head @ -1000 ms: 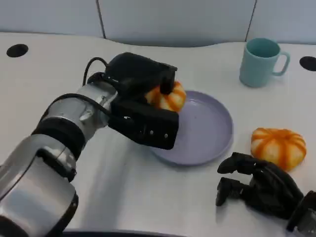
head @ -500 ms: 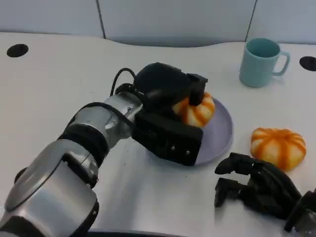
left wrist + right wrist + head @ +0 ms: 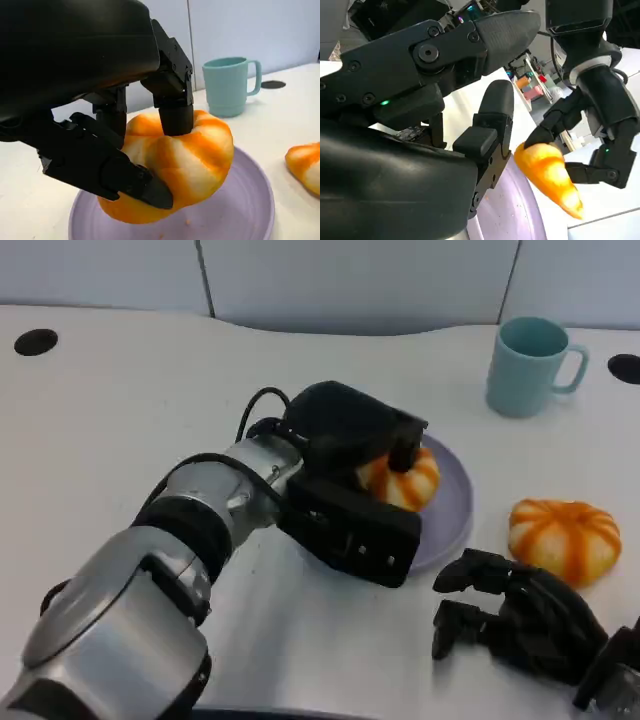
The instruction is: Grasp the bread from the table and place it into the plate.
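Head view: at centre frame the left hand point(image 3: 355, 475) grips the striped bread point(image 3: 402, 478) over the lilac plate point(image 3: 448, 510); the right hand point(image 3: 515, 625), lower right, rests loosely curled, holding nothing. Left wrist view: the bread hangs just above the plate floor, so lower it gently before releasing. White table point(image 3: 120, 410), pale wall panels behind.

Orange-and-cream striped bread point(image 3: 402, 480), lilac plate point(image 3: 448, 515), teal mug point(image 3: 528, 365), white table point(image 3: 120, 410)
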Tool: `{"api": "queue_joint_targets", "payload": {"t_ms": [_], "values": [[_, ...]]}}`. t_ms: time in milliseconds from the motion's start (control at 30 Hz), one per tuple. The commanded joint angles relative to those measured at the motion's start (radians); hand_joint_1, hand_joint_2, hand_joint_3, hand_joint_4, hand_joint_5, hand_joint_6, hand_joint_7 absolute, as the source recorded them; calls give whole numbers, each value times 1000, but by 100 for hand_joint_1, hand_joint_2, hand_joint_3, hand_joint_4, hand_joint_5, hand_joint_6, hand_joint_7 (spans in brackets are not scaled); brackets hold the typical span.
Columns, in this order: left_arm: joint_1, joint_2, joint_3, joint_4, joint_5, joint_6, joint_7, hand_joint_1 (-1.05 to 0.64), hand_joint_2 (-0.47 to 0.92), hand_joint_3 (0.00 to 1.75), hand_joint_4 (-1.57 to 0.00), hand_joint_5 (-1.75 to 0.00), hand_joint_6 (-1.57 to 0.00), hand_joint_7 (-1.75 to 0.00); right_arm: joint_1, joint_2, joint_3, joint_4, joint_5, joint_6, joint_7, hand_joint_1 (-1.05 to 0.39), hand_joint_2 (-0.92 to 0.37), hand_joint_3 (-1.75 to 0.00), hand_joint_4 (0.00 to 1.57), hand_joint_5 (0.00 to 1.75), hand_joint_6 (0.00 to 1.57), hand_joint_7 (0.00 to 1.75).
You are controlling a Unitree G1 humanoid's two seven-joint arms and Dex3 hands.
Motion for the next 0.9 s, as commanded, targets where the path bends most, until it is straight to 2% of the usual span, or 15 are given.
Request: {"api": "queue_joint_targets", "payload": {"t_ms": [33,100,133,167,200,233,300,533,700,900], "values": [[-14,8,25,6,-32,12,-67,-55,88,0,-71,-123,-54,-129,31,-11,11,5,-18,40,-2,-45,-92,-8,67,136,69,88],[-15,10,34,7,-44,12,-97,-59,90,1,-65,-112,-48,-120,31,-9,8,12,-17,41,-4,-44,-92,-8,66,136,69,88],[-17,12,39,5,-51,11,-119,-62,91,1,-58,-118,-42,-123,31,-6,4,18,-15,36,-1,-44,-92,-8,67,136,69,88],[-20,15,43,3,-55,11,-136,-65,92,2,-46,-131,-36,-124,31,-5,3,21,-15,32,0,-44,-92,-8,67,136,70,88],[-22,17,46,0,-59,11,-151,-68,92,1,-36,-137,-34,-115,30,-5,1,24,-14,30,1,-45,-92,-7,67,136,70,88],[-23,18,50,-2,-63,11,-165,-69,92,1,-32,-139,-34,-109,30,-5,0,25,-15,27,1,-46,-92,-7,68,136,70,88],[-26,19,57,-6,-67,14,-187,-71,92,3,-26,-132,-37,-94,30,-7,3,22,-20,24,-7,-47,-92,-6,68,136,71,88],[-26,19,64,-13,-73,29,-219,-73,92,2,-19,-120,-40,-78,30,-5,-1,20,-16,21,-4,-46,-92,-7,67,136,71,88],[-28,20,63,-15,-68,42,-223,-75,92,2,-15,-114,-38,-75,26,-6,-1,35,-21,19,-6,-47,-92,-6,67,137,70,88],[-25,35,60,-17,-61,44,-202,-74,91,0,-4,-119,-31,-81,17,-5,-7,63,-21,-9,4,-45,-92,-9,65,138,69,90]]}}
